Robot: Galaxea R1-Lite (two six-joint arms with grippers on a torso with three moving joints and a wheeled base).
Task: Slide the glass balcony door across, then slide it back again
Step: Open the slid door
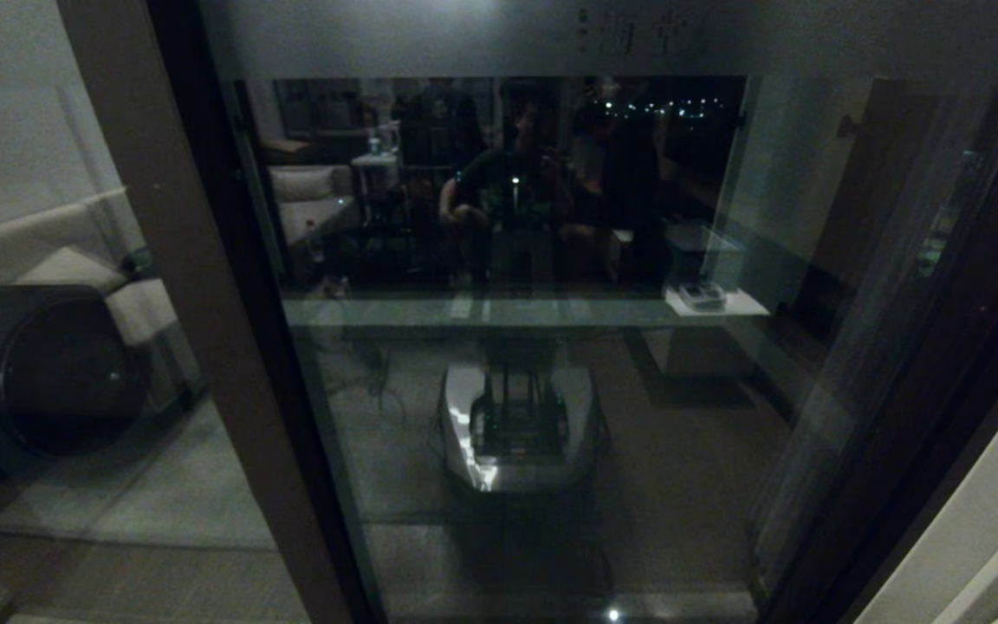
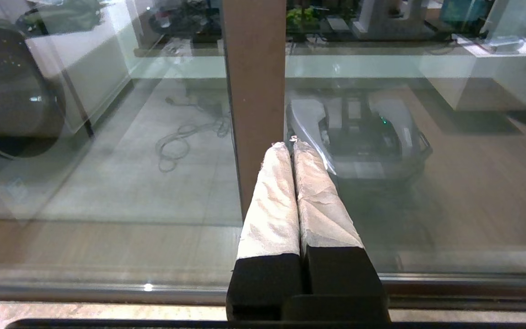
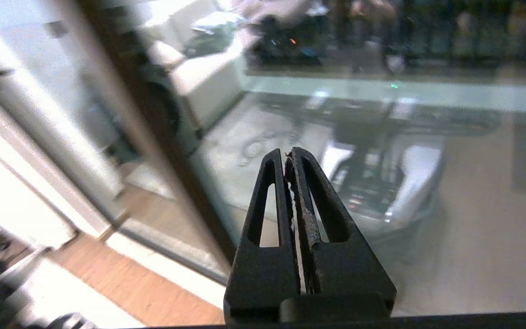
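The glass balcony door (image 1: 681,416) fills the head view, with a brown stile (image 1: 187,303) slanting down its left side and a dark frame (image 1: 975,329) on its right. I cannot make out a handle. Neither gripper shows in the head view. My left gripper (image 2: 289,145), its fingers wrapped in white cloth, is shut and empty, with its tips right in front of the brown stile (image 2: 254,68); I cannot tell if they touch. My right gripper (image 3: 286,155), black, is shut and empty and points at the glass beside the dark stile (image 3: 162,151).
A dark washing machine (image 1: 40,373) stands behind the left pane. The glass reflects my own base (image 1: 516,416) and the room. The floor track (image 2: 107,290) runs below the door. Wooden floor (image 3: 153,297) lies on my side, and a pale wall (image 1: 984,520) at the right.
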